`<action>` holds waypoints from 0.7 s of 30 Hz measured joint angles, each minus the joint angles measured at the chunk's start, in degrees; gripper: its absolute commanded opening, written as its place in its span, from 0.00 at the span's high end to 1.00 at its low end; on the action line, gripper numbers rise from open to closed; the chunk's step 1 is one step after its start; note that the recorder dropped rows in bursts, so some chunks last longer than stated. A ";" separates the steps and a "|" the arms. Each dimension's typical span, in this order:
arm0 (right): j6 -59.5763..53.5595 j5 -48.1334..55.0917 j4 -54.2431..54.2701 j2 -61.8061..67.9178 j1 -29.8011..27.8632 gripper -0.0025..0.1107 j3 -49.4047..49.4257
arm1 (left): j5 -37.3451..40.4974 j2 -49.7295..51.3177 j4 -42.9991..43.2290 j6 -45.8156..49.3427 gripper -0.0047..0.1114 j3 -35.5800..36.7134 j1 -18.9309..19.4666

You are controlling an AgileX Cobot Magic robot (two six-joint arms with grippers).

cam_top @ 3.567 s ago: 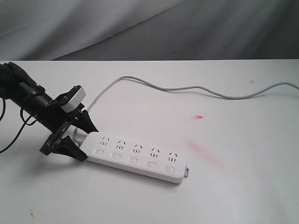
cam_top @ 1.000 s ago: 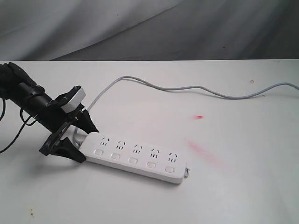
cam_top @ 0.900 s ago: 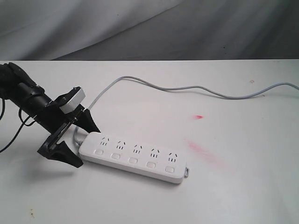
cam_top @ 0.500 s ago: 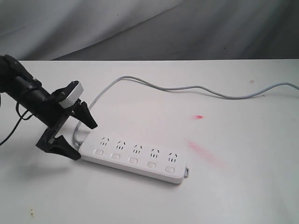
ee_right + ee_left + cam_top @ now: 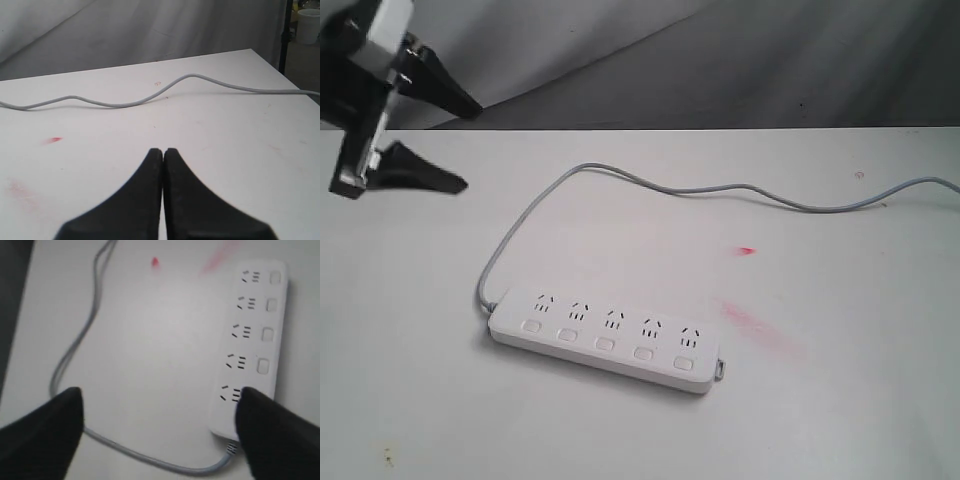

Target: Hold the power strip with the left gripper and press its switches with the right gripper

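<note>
The white power strip (image 5: 620, 330) lies flat on the white table, its five switches (image 5: 605, 344) in a row along its near edge and its grey cord (image 5: 720, 188) curling away to the right. My left gripper (image 5: 470, 147) hangs open high at the far left, well clear of the strip and holding nothing. In the left wrist view the strip (image 5: 255, 340) and its switches (image 5: 267, 333) lie below, past the open left gripper (image 5: 160, 395). My right gripper (image 5: 162, 151) is shut and empty above bare table, with the cord (image 5: 125, 104) ahead of it; it is out of the exterior view.
A small red spot (image 5: 747, 250) and a pink smear (image 5: 750, 320) mark the table to the right of the strip. A grey cloth backdrop (image 5: 720, 60) hangs behind the table's far edge. A white bucket (image 5: 309, 25) stands off the table.
My left gripper, which was closed around the strip's cord end, opened, let go and rose up and to the left. The strip stays flat on the table.
</note>
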 measured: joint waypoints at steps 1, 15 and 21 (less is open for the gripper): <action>0.00 0.00 0.00 0.00 0.00 0.98 0.00 | 0.00 -2.08 -0.59 -1.28 0.61 -0.10 0.52; 0.00 0.00 0.00 0.00 0.00 0.98 0.00 | 0.18 -24.23 -2.24 -30.91 0.95 -0.10 1.95; 0.00 0.00 0.00 0.00 0.00 0.98 0.00 | 0.23 -31.14 -4.68 -36.25 0.95 -0.10 1.95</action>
